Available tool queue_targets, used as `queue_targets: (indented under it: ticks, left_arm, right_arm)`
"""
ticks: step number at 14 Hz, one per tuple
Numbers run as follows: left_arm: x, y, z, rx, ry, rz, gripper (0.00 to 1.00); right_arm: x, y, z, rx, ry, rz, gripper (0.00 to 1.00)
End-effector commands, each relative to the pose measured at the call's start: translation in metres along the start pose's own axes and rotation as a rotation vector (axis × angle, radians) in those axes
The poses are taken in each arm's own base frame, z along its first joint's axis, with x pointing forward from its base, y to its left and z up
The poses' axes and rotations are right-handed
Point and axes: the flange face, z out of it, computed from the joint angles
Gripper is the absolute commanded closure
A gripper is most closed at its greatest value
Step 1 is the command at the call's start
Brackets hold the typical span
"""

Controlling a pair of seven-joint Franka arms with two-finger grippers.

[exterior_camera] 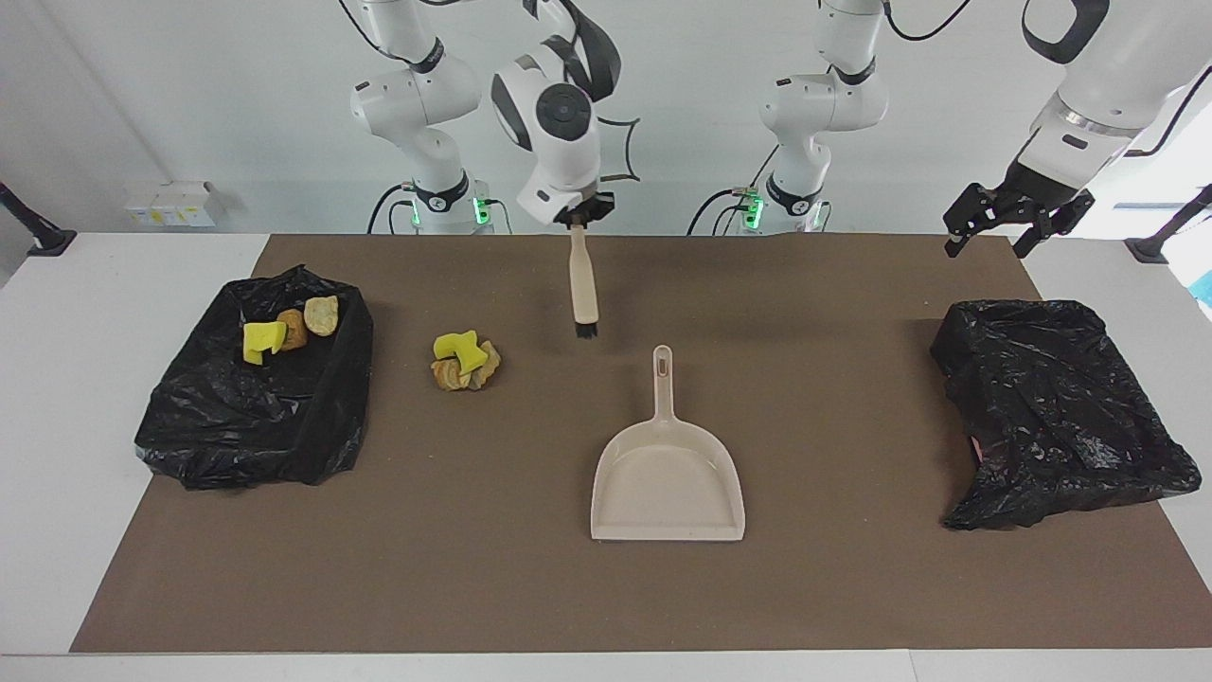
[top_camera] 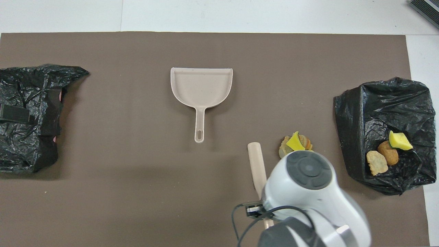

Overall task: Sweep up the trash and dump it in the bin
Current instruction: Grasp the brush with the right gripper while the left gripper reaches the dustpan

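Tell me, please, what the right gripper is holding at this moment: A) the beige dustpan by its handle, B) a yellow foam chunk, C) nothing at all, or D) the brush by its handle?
D: the right gripper is shut on the top of the brush handle, which hangs bristles-down over the mat, while the beige dustpan lies untouched on the mat.

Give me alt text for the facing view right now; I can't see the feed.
The right hand is shut on a hand brush, hanging bristles-down above the brown mat between the loose trash pile and the dustpan. The open left hand waits above the empty black-lined bin; the other bin holds some trash.
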Motion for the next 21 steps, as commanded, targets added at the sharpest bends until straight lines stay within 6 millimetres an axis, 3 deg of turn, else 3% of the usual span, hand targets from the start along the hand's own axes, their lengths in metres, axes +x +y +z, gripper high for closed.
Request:
queue_targets:
  ticks: [1, 3, 5, 7, 10, 11, 15, 16, 21]
  left_arm:
    - [-0.005, -0.005, -0.004, 0.016, 0.001, -0.002, 0.00]
    - [-0.004, 0.006, -0.004, 0.015, 0.002, 0.027, 0.00]
    - [-0.005, 0.049, 0.000, 0.012, -0.005, 0.099, 0.00]
    - [-0.008, 0.078, 0.009, 0.007, -0.011, 0.138, 0.00]
    - [-0.008, 0.152, 0.038, 0.003, 0.009, 0.145, 0.00]
    - [-0.006, 0.170, 0.047, -0.001, 0.028, 0.117, 0.00]
    - [0.004, 0.238, 0.082, -0.019, 0.078, 0.138, 0.00]
    - [0.010, 0.254, 0.100, -0.021, 0.077, 0.113, 0.00]
    - [0.028, 0.332, 0.174, -0.019, 0.085, 0.102, 0.00]
  right_arm:
    - [0.005, 0.063, -0.015, -0.073, 0.035, -0.031, 1.00]
    - [0.023, 0.108, -0.017, -0.150, 0.057, -0.053, 1.00]
    - [0.041, 0.147, -0.006, -0.201, 0.048, -0.044, 1.00]
    - [0.060, 0.175, 0.007, -0.271, 0.057, -0.053, 1.00]
    - [0.072, 0.203, 0.030, -0.267, 0.063, -0.057, 1.00]
    - [0.074, 0.204, 0.046, -0.264, 0.049, -0.055, 1.00]
    - [0.076, 0.190, 0.077, -0.241, 0.032, -0.016, 1.00]
    - [0.078, 0.181, 0.084, -0.231, 0.019, -0.012, 1.00]
    - [0.083, 0.156, 0.096, -0.093, 0.030, 0.035, 1.00]
